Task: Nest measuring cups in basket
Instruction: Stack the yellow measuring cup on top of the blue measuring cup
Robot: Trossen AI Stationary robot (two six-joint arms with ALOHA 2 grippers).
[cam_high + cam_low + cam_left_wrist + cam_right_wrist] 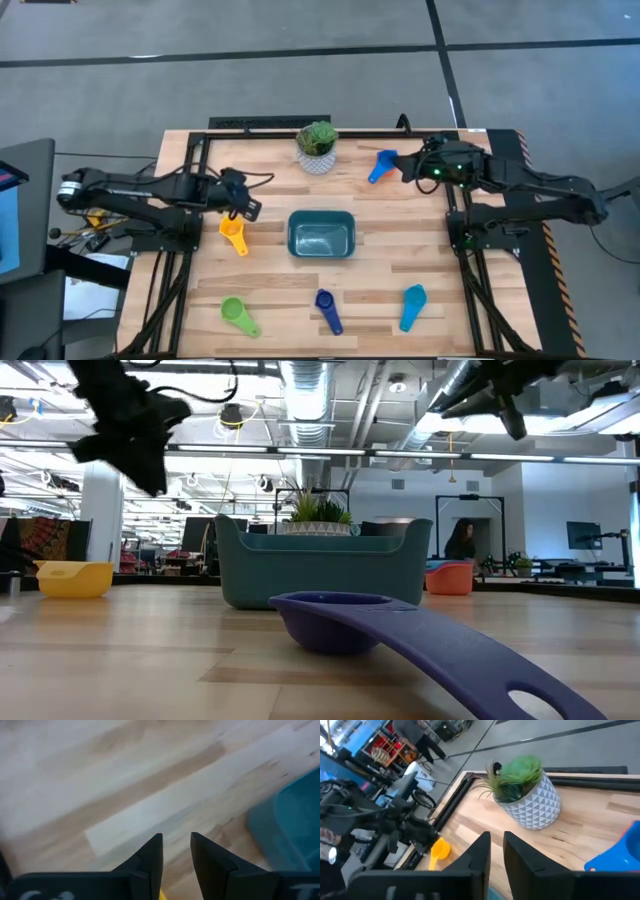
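Hovering over the yellow cup (233,236) at nine o'clock, the left gripper (247,210) shows a narrow gap, grasping nothing. The basket (321,235) sits dead centre, empty. At one o'clock the right gripper (408,168), slightly parted, empty, is beside the blue cup (381,165).

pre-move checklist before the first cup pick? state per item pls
1. Basket empty and unobstructed: ok, no cup inside in the high view.
2. Left gripper free: ok, narrow gap between the fingers, nothing in it.
3. Right gripper free: ok, nothing between the fingers.
4. Yellow cup near the left gripper, upright: ok.
5. Blue cup beside the right gripper: ok, nested in the orange-red cup, not held.
6. All seven cups present: not ok, only six show in the high view.
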